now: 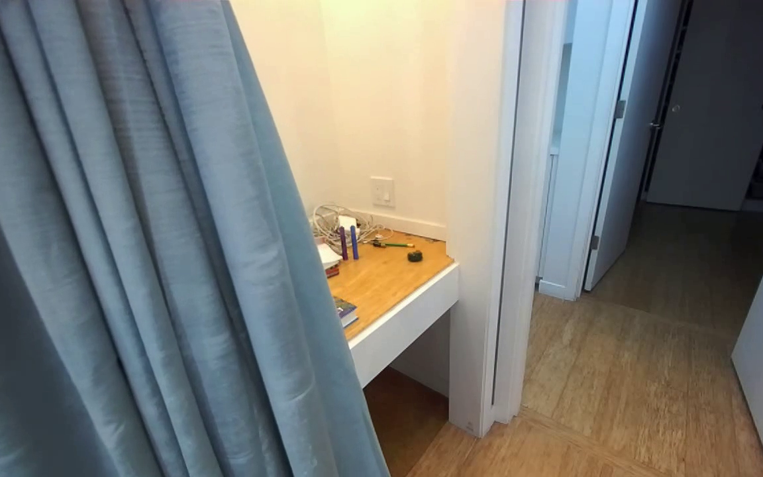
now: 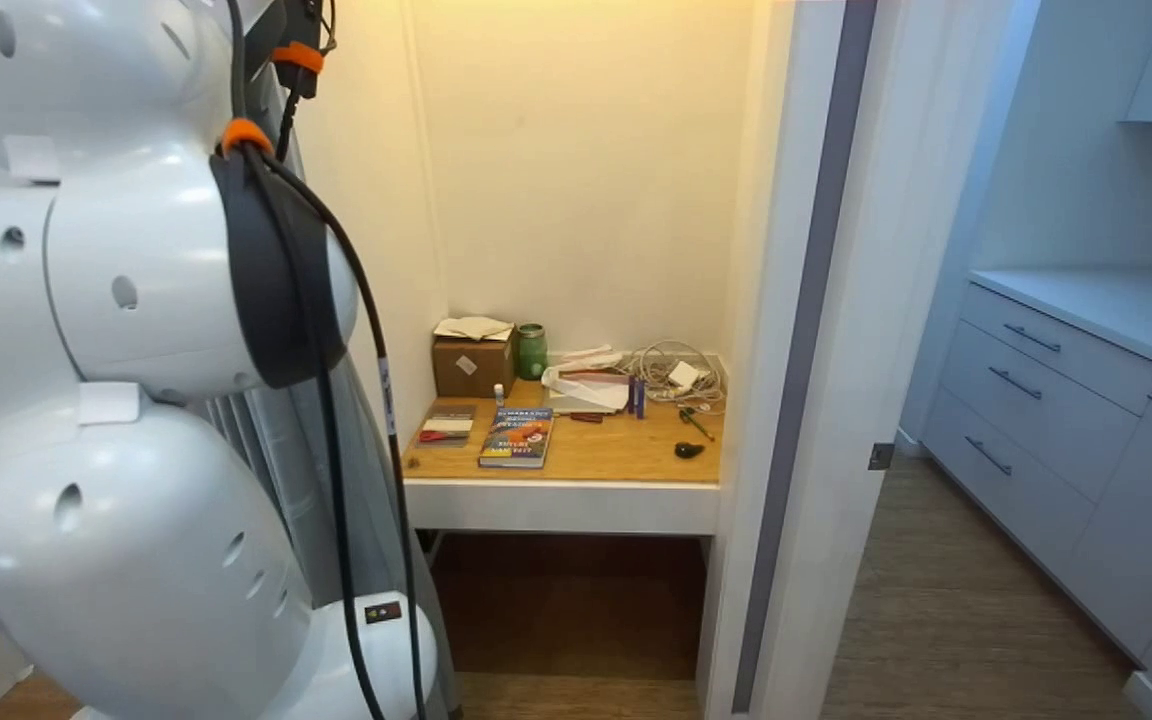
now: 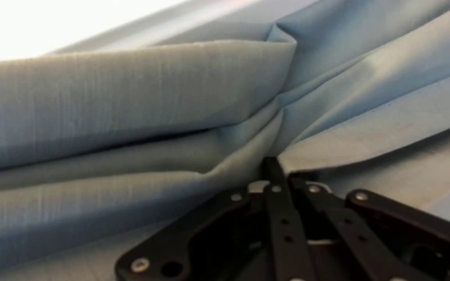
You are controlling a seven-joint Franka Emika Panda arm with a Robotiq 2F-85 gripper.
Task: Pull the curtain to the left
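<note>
The curtain (image 1: 176, 232) is tall grey-blue fabric with deep vertical pleats. It fills the left side of an exterior view, its edge slanting down to the right. It also shows partly behind the robot arm in an exterior view (image 2: 371, 500). In the wrist view the curtain (image 3: 131, 89) fills most of the picture, with folds bunching toward the fingertips. My gripper (image 3: 283, 171) is shut on the curtain's edge, with fabric pinched between the fingertips. The gripper does not show in either exterior view.
The white arm (image 2: 146, 290) with black cables stands in front of the curtain. A wooden desk (image 2: 626, 465) in a niche bears a book (image 2: 516, 437), a brown box (image 2: 471, 368), a green jar (image 2: 531, 352) and loose cords (image 2: 676, 370). A white door frame (image 1: 477, 265) borders the niche.
</note>
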